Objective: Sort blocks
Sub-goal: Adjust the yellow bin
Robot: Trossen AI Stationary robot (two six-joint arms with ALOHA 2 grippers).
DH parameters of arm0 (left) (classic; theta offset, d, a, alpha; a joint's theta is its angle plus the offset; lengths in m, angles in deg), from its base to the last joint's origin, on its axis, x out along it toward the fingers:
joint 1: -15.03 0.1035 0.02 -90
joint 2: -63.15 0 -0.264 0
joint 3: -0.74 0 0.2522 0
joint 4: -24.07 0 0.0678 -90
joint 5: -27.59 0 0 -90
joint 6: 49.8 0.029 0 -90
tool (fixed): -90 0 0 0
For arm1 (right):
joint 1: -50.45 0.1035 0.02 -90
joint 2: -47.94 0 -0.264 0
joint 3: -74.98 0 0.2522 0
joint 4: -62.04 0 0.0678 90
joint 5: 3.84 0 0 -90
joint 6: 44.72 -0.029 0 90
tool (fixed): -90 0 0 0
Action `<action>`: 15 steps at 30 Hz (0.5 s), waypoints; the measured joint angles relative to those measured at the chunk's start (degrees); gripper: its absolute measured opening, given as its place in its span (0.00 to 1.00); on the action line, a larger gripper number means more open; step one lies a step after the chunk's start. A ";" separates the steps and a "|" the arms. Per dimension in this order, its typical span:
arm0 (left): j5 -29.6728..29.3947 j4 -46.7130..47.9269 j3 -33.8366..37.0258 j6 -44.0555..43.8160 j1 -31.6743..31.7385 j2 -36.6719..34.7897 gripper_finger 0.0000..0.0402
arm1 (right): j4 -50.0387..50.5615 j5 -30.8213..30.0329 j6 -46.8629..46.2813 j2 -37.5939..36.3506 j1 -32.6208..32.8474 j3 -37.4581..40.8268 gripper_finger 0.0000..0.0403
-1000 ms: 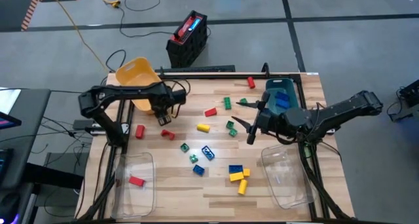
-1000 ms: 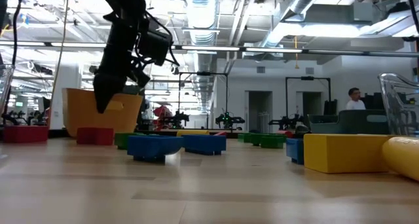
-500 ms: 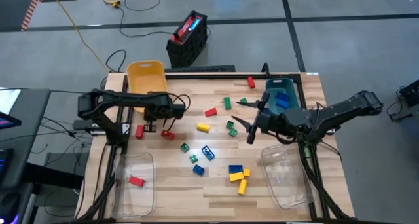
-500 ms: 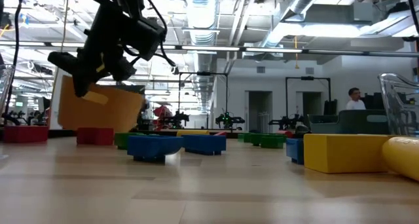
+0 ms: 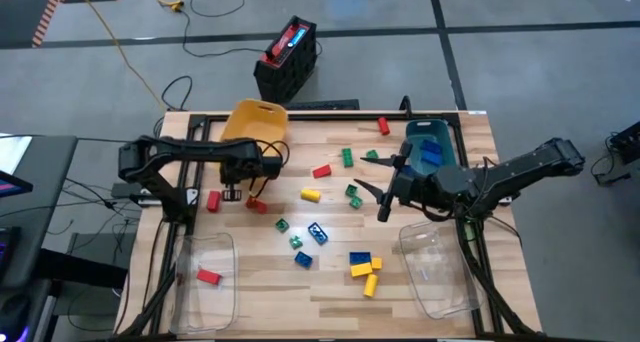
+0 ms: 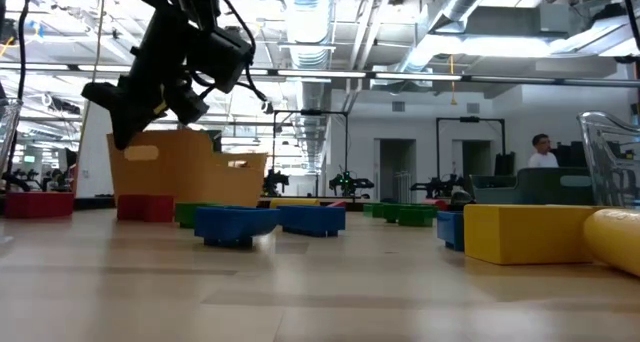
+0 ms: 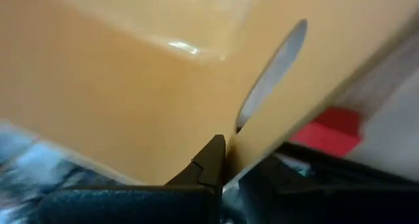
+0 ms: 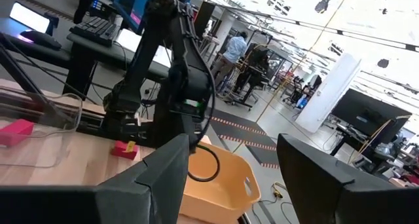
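Left gripper (image 5: pixel 232 168) clamped on the yellow bin (image 5: pixel 254 123) — dragged inward toward the blocks (image 5: pixel 311 195) now — right gripper (image 5: pixel 383 187) open, waiting.

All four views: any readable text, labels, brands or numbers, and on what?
None readable.
Black-and-red case on the floor behind the table: a pale strip on its top, too small to read.
Lit monitor screens in the room behind: too blurred to read.
Yellow plastic bin, small studded plastic blocks, dark arms: no markings visible.
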 joint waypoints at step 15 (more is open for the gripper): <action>5.81 0.13 0.02 -1.90 4.86 0.10 0.07 | -0.02 0.00 0.08 0.00 0.00 0.00 0.62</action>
